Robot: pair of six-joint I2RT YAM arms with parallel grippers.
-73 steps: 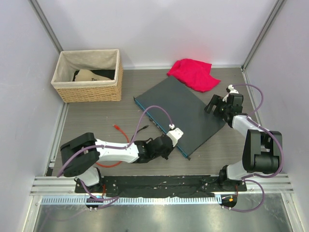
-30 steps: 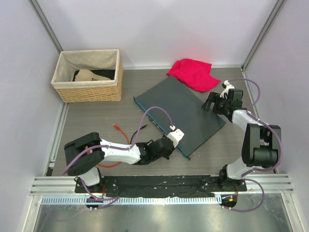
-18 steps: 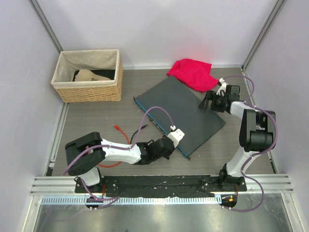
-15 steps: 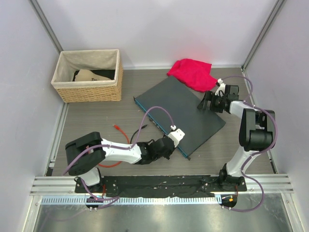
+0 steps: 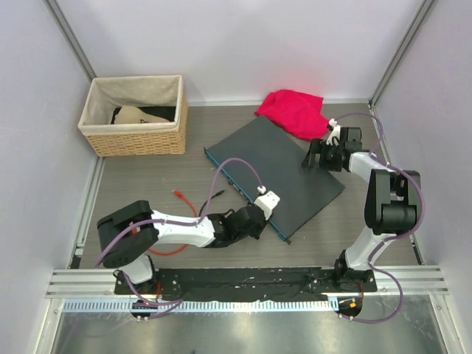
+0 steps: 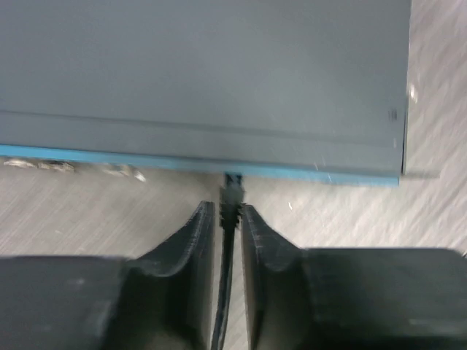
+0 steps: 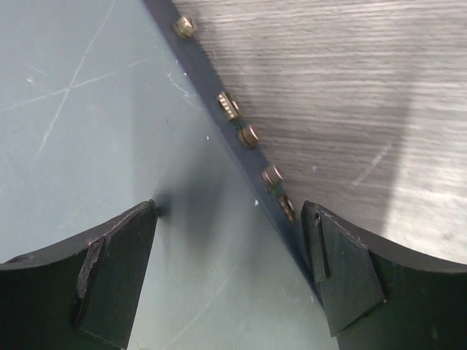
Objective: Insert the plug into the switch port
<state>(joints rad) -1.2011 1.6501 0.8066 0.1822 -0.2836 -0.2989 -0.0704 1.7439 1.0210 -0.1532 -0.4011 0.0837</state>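
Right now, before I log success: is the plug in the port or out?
I can't tell: the plug, let go by the left tool, has its tip right at the port in the teal face, but whether it is already partly in doesn't show.

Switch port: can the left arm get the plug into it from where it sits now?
Likely yes. The left gripper has opened around the plug, with the plug's tip right at a switch port in the teal front face, squarely lined up, nothing between them. Whether it is already partly in, I can't tell.

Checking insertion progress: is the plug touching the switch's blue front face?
Touching. The left wrist view shows the plug, between the left pincer's opened fingers, with its tip meeting the blue front face, no gap between.
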